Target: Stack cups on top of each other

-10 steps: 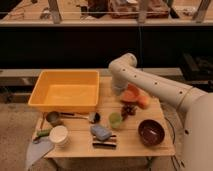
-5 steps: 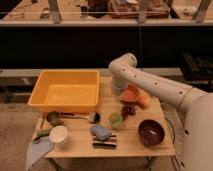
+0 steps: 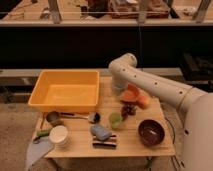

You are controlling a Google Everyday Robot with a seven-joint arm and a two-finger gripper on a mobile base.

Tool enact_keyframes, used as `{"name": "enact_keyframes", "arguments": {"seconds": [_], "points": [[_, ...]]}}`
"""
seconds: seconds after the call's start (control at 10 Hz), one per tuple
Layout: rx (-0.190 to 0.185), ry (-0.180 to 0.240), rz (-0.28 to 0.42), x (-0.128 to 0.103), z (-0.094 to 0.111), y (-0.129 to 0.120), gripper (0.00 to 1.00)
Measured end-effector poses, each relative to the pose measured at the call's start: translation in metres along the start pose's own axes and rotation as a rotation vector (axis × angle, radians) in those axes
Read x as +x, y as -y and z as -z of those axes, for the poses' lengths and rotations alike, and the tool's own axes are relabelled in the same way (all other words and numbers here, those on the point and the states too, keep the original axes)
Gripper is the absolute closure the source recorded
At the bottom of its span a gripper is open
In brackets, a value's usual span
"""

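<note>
green cup [image 3: 115, 120]: stood upright near the middle of the table [image 3: 80, 147], on its own and apart from the other two cups.
cream cup [image 3: 59, 135]: sat upright at the front left, its pale mouth facing up, near the grey cup.
grey cup [image 3: 52, 118]: stood at the left, just in front of the tub. Its inside was too dark to read.
gripper [image 3: 128, 110]: hung low over the table behind the green cup, a pale shape just left of the orange things. I could not tell whether it was wide, narrow or holding anything.
arm [image 3: 150, 85]: white, it reached in from the right, bent above the table's back edge and turned down.
tub [image 3: 65, 91]: yellow, at the back left, with its bare floor showing.
bowl [image 3: 151, 133]: dark maroon, at the front right. It looked empty.
orange things [image 3: 136, 98]: lay just right of the gripper, with blurred shapes.
blue block [image 3: 101, 132]: lay at the front centre, touching a striped thing [image 3: 105, 143].
spoon [image 3: 77, 116]: lay between the grey cup and the green cup.
cloth [image 3: 36, 151]: grey, it hung off the front left corner.
</note>
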Motion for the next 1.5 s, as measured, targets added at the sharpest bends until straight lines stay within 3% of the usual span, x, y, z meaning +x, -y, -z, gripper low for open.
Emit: {"name": "enact_keyframes", "arguments": {"seconds": [1.5], "points": [[-0.011,0.001,-0.009,0.002,-0.0002,0.0003,0.58]]}}
